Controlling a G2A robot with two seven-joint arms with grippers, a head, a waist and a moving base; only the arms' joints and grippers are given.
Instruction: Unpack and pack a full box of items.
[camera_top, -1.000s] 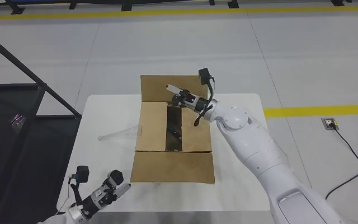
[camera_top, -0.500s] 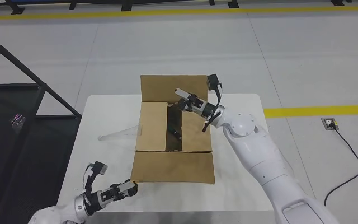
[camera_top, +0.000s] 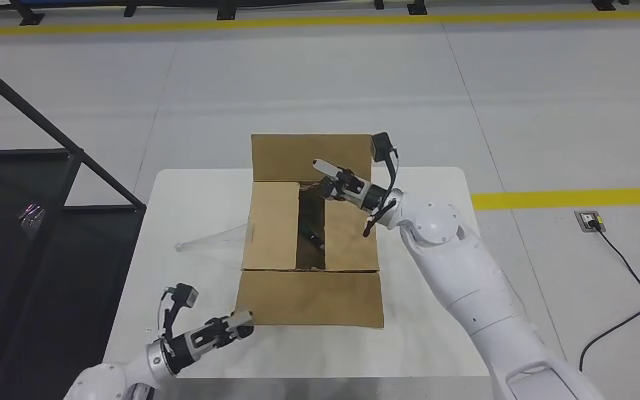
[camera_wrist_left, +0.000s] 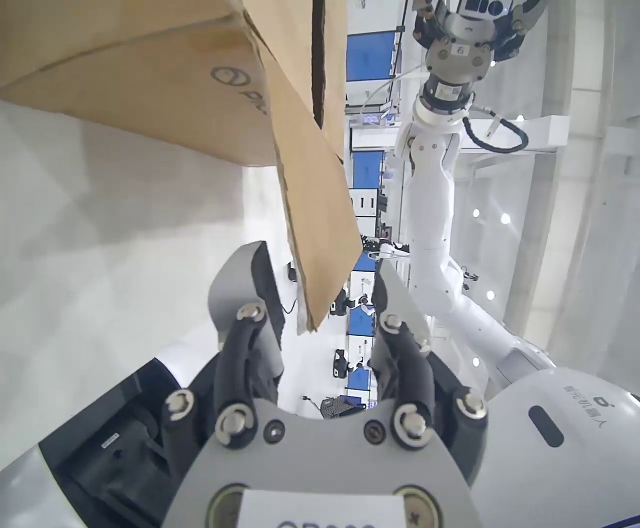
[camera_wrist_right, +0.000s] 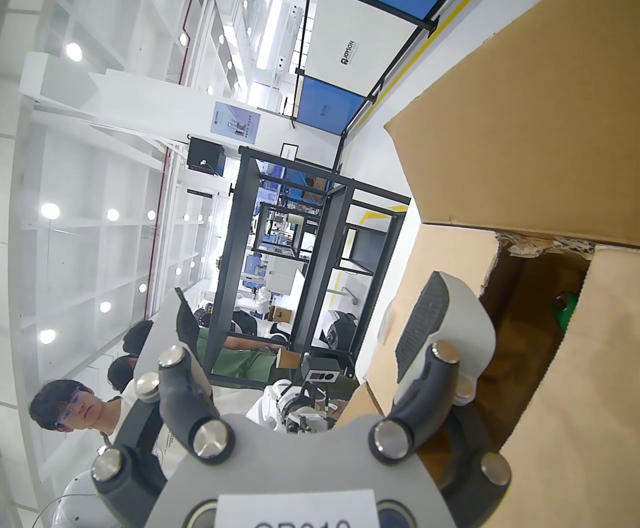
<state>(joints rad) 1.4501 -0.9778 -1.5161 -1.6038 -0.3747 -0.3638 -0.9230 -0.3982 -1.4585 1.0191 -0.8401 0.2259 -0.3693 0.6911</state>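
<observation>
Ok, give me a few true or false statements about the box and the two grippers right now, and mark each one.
1. Every flap of the box is folded shut. False: the far flap and the near flap are folded out, and a gap between the two inner flaps shows the inside.
2. The left gripper is open, with a corner of the near flap between its fingers. True.
3. The right gripper holds an item lifted from the box. False: it is open and empty, over the far end of the box.
4. The box stands on a white table. True.
</observation>
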